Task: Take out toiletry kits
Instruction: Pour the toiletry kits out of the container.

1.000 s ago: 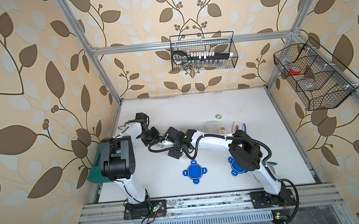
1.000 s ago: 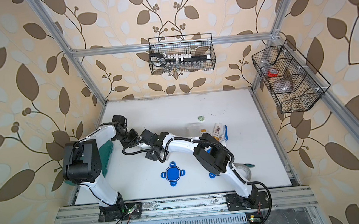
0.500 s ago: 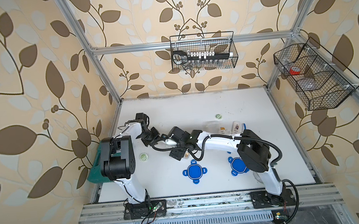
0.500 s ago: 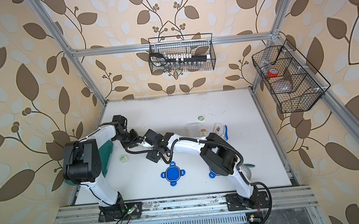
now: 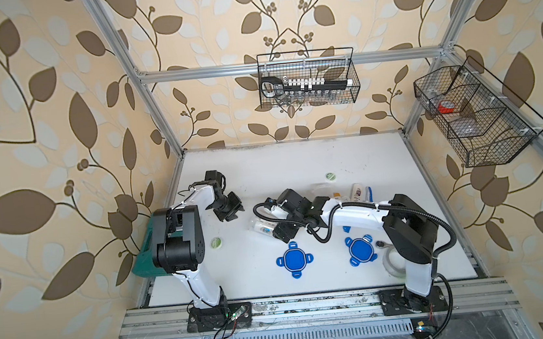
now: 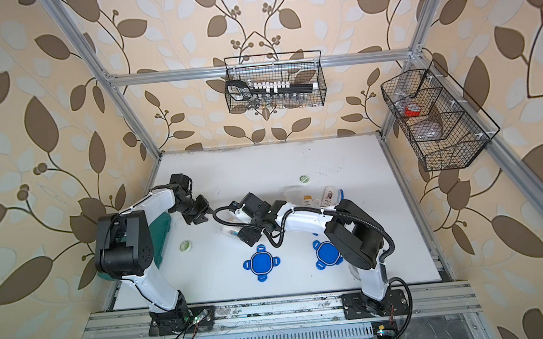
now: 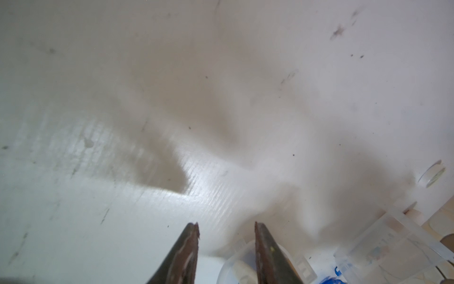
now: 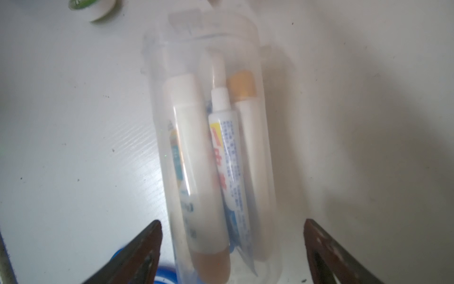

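while the right gripper (image 8: 232, 221) hangs low over the white tabletop (image 8: 61, 123), its jaws stand wide apart on either side of a clear plastic jar (image 8: 211, 39) that lies on its side. the right wrist view shows a strip of table between each finger and the jar wall, so nothing is clasped. inside that jar a white mini bottle (image 8: 189, 137), a small printed tube (image 8: 227, 152) with a white cap and a slim white bottle with an orange-yellow cap (image 8: 242, 84) lie packed side by side along its length. a round green-white disc (image 8: 95, 7) lies loose on the table beyond the jar's far end, apart from it; in both top views it sits between the jar and the left arm's base.

the left gripper (image 7: 224, 225) has its jaws a narrow gap apart, with bare table and the end of the lying jar showing between them, and it grasps nothing. in both top views it hovers near the lying jar without touching it.

behind the right arm, toward the back wall, more kit pieces lie out on the table beside a second clear jar (image 5: 319, 189): a labelled white bottle (image 5: 357, 192), a blue-white toothbrush piece (image 5: 369, 193) just beside it, and a second green-white disc (image 5: 330, 176) a little farther back. two blue four-tabbed lids (image 5: 294, 259) lie flat near the front edge, well apart from the kit pieces.
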